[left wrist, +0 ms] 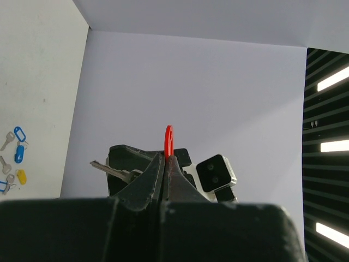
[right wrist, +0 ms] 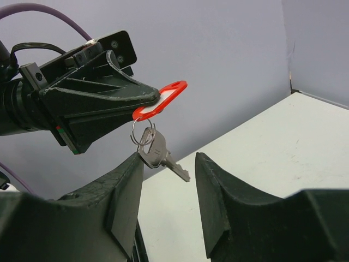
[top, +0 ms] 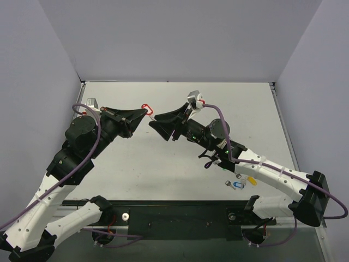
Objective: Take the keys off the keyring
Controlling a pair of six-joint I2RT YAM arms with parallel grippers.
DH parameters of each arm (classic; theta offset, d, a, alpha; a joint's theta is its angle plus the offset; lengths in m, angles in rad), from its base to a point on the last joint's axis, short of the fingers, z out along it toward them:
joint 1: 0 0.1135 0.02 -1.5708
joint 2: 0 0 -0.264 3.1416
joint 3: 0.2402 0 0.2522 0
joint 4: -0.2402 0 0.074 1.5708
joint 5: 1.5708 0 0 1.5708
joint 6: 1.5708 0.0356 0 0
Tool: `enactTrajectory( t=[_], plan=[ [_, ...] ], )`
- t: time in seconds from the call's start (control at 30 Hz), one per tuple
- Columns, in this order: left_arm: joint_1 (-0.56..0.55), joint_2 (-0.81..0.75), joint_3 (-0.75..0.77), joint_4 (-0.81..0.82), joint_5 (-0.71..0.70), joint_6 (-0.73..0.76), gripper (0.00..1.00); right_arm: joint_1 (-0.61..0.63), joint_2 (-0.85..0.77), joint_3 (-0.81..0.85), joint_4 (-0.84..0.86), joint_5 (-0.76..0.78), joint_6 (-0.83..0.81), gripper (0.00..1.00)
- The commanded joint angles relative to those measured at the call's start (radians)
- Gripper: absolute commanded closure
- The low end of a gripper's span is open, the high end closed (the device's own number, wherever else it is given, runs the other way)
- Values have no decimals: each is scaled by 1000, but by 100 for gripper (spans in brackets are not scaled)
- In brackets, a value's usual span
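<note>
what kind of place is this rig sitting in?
Likely a lab test cell: plain white table, blank grey wall panels on three sides, and a few coloured key tags as props.

**Gripped part of the tag out of sight**

The middle of one long side of the small red oblong plastic key tag (right wrist: 169, 93) is hidden between the tips of the left claw (right wrist: 156, 98). The left wrist view shows the tag only edge-on. Its thin metal split ring (right wrist: 143, 136) is too small to make out from the top, though its tiny silvery metal key (right wrist: 161, 154) can just be made out. A loose blue tag (left wrist: 2, 186) is cut off by the left wrist picture's edge.
</note>
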State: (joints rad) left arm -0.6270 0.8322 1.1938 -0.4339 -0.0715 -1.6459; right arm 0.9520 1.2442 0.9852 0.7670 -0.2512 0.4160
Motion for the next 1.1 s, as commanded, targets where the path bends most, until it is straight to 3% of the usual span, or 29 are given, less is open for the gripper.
enactTrajectory(
  t=[0.0, 0.6, 1.07],
  plan=[
    [-2, -15, 36, 38, -16, -15, 100, 10, -3, 49, 95, 24, -26, 60],
    [-2, -12, 41, 40, -22, -17, 100, 11, 24, 79, 98, 33, -40, 61],
    [-2, -25, 15, 30, -31, -14, 100, 13, 5, 73, 57, 10, -28, 91]
  ],
)
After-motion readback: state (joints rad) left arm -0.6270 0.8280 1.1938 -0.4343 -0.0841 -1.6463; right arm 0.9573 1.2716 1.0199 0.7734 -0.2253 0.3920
